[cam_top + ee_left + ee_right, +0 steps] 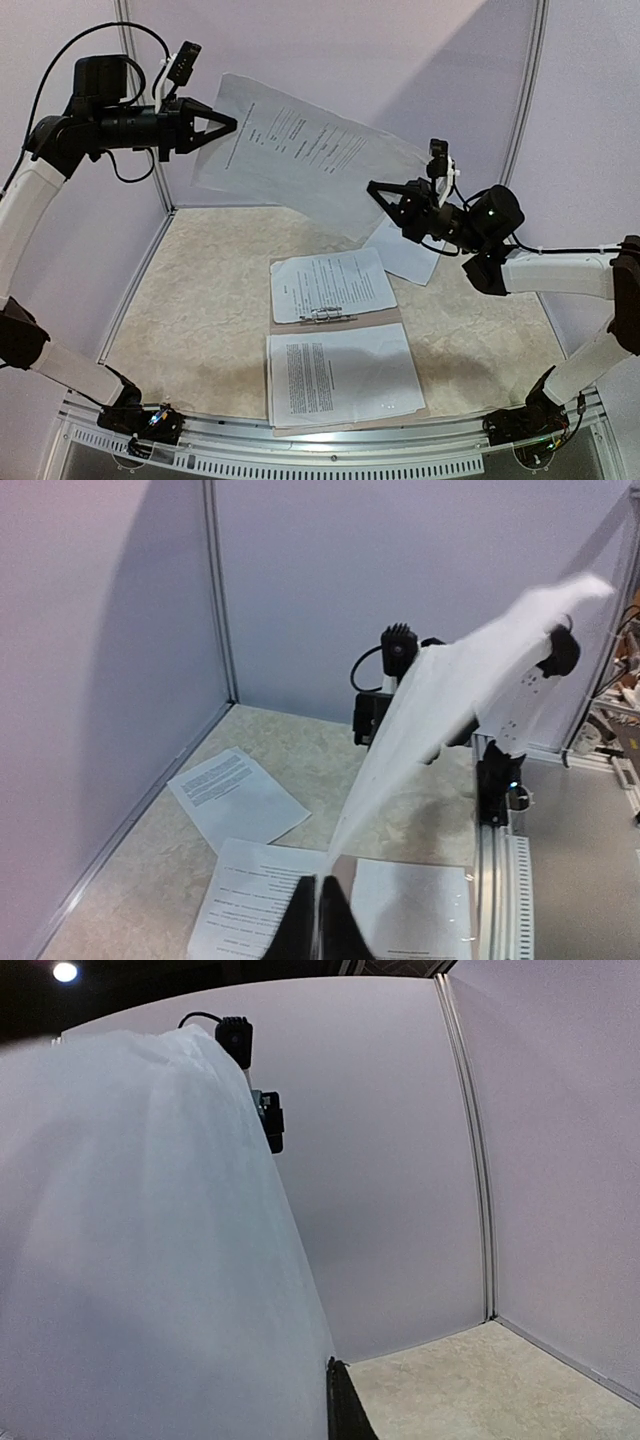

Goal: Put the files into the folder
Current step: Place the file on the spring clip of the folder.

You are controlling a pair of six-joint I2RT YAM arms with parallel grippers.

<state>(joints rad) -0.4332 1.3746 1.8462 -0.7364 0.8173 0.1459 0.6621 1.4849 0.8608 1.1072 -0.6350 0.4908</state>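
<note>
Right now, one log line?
left gripper: shut on sheet | right gripper: shut on sheet | sheet: aloft between arms | folder: open, flat

1 printed sheet (300,150) aloft; 2 sheets (335,283) on open folder (380,319).

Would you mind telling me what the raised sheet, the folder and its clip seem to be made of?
The sheet: thin matte white paper, printed; it bends in mid-air. The folder: tan matte card, probably; only its edges show. The clip: likely metal, with a silvery glint.
</note>
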